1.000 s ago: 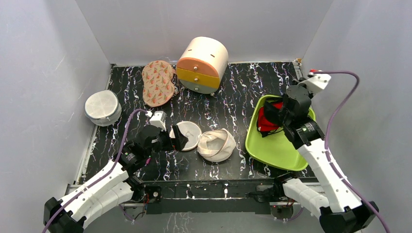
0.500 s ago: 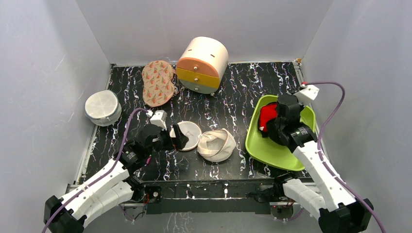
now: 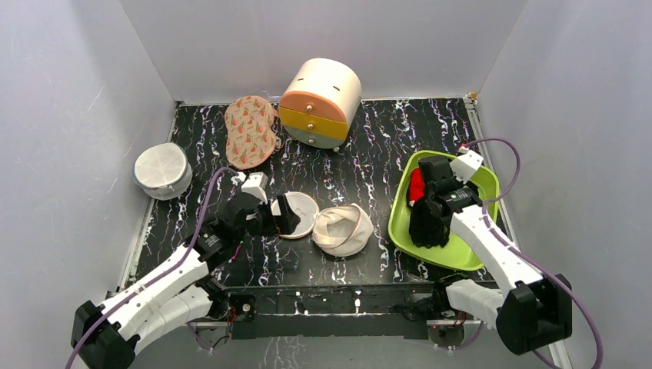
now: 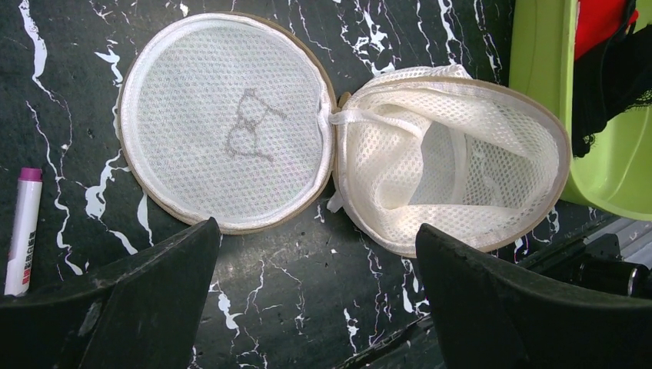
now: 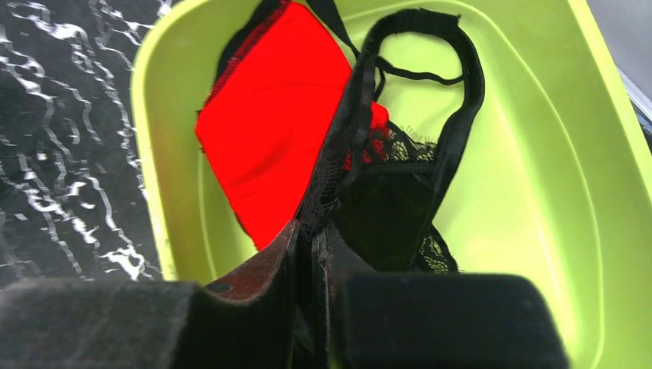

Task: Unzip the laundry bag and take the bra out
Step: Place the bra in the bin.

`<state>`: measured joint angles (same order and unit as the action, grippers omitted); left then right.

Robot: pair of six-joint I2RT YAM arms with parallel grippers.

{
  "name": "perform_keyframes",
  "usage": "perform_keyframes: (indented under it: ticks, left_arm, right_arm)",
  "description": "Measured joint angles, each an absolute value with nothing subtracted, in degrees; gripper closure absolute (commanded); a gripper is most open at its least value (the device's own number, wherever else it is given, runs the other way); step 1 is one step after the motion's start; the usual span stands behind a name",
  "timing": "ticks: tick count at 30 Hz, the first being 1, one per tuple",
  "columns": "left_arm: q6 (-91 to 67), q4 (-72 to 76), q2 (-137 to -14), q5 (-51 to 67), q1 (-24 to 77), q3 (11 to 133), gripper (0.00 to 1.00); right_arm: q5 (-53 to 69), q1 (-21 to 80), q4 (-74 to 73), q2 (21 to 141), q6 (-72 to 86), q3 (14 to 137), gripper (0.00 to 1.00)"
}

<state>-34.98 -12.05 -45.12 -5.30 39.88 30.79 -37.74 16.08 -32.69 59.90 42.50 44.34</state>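
The laundry bag (image 3: 342,229) lies unzipped at mid-table, its round lid (image 3: 296,214) folded flat to the left and its mesh bowl (image 4: 454,184) showing nothing inside. My left gripper (image 3: 286,223) hovers open over the lid's near edge, and in the left wrist view the left gripper (image 4: 315,231) has only bare table between its fingers. The red bra (image 5: 269,146) with black lace lies in the green tray (image 5: 538,154) at the right. My right gripper (image 5: 314,231) is shut on the bra's black lace edge. From above, the right gripper (image 3: 424,219) covers part of the bra (image 3: 416,184).
A round cream drawer box (image 3: 321,102) and a carrot-print pad (image 3: 251,131) sit at the back. A flatter white mesh case (image 3: 162,170) stands at the far left. A pink-capped marker (image 4: 23,231) lies left of the lid. Grey walls enclose three sides.
My right arm has swung down and nearer over the tray, carrying the bra lower into it. The left arm has shifted only slightly.
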Motion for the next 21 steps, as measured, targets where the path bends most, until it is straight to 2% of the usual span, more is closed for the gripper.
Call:
perform_keyframes:
  ticks: [7,12,14,17,21]
  left_arm:
    - [-33.06,-15.2,-47.7,-6.17,39.88,33.98,0.01]
    - [-28.62,-18.52,-50.17,-8.01,39.31,38.57,0.02]
    - [-26.72,-18.68,-52.45,-7.07,37.45,39.99,0.02]
    - [-24.69,-18.2,-56.93,-2.57,31.51,40.32,0.02]
    - [-22.24,-17.15,-63.51,4.21,24.36,40.25,0.14]
  right_arm:
    - [-37.91,15.09,-33.89,63.2,45.58,44.38,0.38]
    - [-38.54,14.85,-34.28,57.93,45.21,44.66,0.18]
    - [-37.58,14.83,-32.29,54.0,42.94,44.88,0.12]
    - [-32.38,14.79,-26.68,48.36,37.19,45.34,0.12]
    - [-22.85,14.76,-20.6,44.95,31.64,46.02,0.12]
